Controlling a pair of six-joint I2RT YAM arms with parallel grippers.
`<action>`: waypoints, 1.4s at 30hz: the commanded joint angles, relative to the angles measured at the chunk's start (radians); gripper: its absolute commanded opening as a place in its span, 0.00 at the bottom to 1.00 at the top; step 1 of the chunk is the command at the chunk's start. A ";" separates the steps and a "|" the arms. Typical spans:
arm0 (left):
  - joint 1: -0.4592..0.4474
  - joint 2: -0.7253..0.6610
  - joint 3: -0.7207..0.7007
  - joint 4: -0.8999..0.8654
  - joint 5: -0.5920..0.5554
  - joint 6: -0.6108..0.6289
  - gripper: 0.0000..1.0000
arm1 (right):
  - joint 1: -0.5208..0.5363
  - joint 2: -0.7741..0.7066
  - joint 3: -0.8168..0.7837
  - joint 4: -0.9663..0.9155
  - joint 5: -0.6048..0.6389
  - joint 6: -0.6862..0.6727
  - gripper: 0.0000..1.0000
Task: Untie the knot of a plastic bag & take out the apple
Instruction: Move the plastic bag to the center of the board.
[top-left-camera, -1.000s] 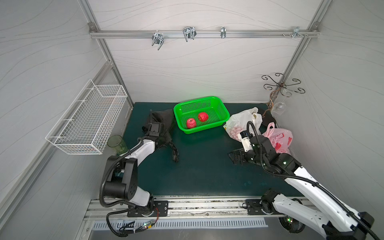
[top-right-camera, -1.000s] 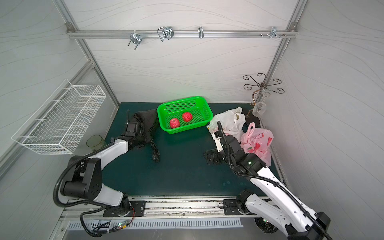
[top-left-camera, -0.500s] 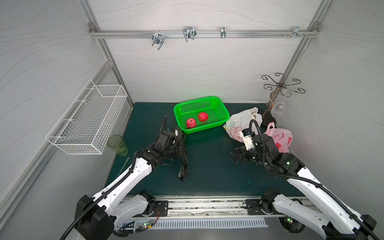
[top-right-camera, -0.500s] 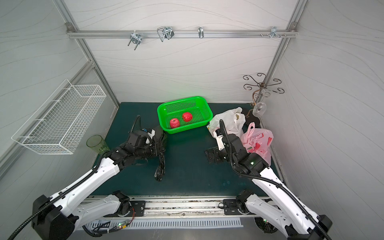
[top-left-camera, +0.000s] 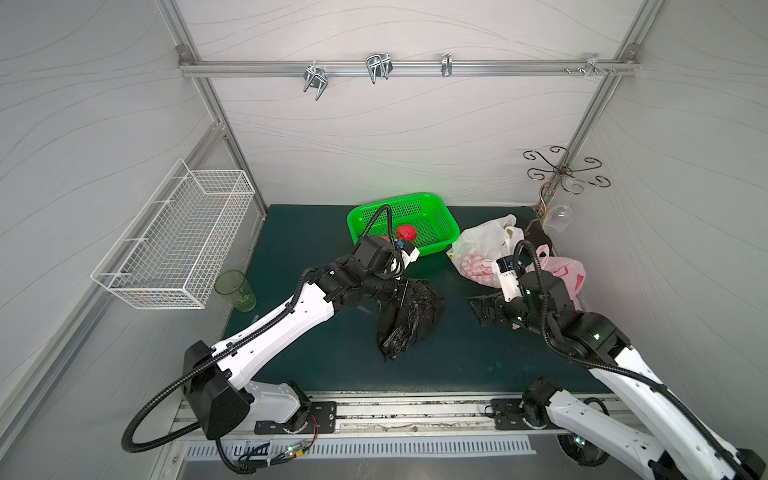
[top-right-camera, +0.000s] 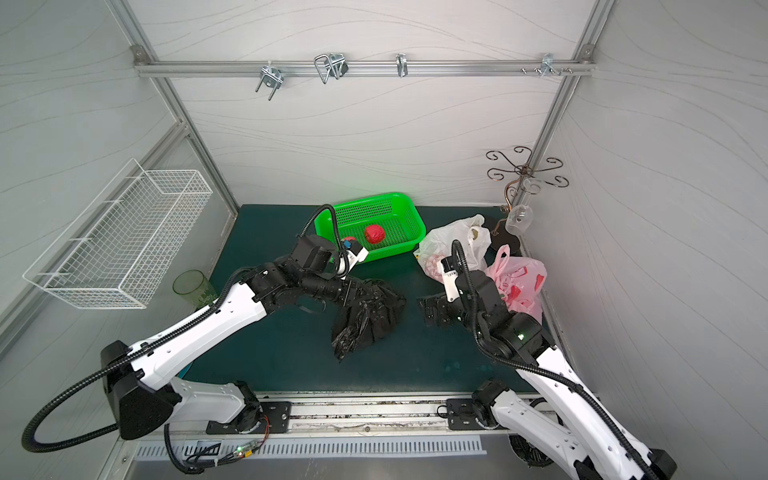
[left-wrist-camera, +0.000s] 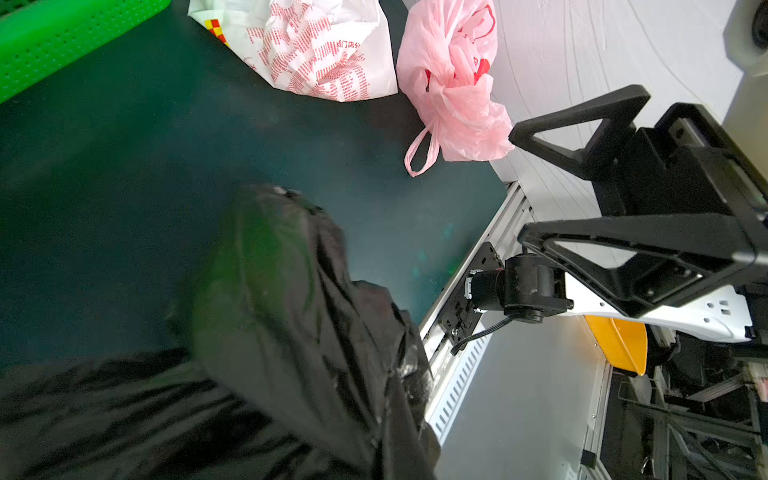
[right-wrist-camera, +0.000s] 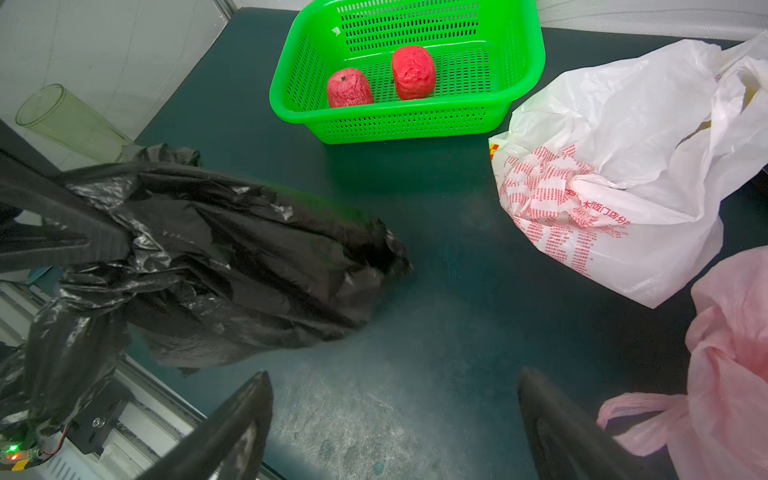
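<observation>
Black plastic, crumpled and limp, is gathered in the left tool (top-left-camera: 402, 291), which is clamped tight on the upper end of the black plastic bag (top-left-camera: 409, 318). The bag is hung from that grip over the middle of the table (top-left-camera: 316, 232), its long axis sloping down toward the table's front edge. The right tool (top-left-camera: 485, 309) is held high nearby on the bag's right, spread wide, empty and pointed at the bag. The left arm is thus the nearer. No knot or apple inside can be made out. Two red apples (right-wrist-camera: 413, 72) are seen in the green basket (right-wrist-camera: 399, 120).
</observation>
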 joint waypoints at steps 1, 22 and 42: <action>0.003 0.011 0.082 -0.034 -0.001 0.073 0.00 | -0.007 -0.012 0.010 -0.032 0.008 -0.009 0.93; 0.070 0.002 0.098 -0.138 0.061 0.090 0.64 | -0.004 0.093 0.031 0.059 -0.081 -0.036 0.92; 0.362 -0.330 -0.051 -0.278 -0.109 0.086 0.69 | 0.160 0.548 0.240 0.373 -0.331 -0.190 0.82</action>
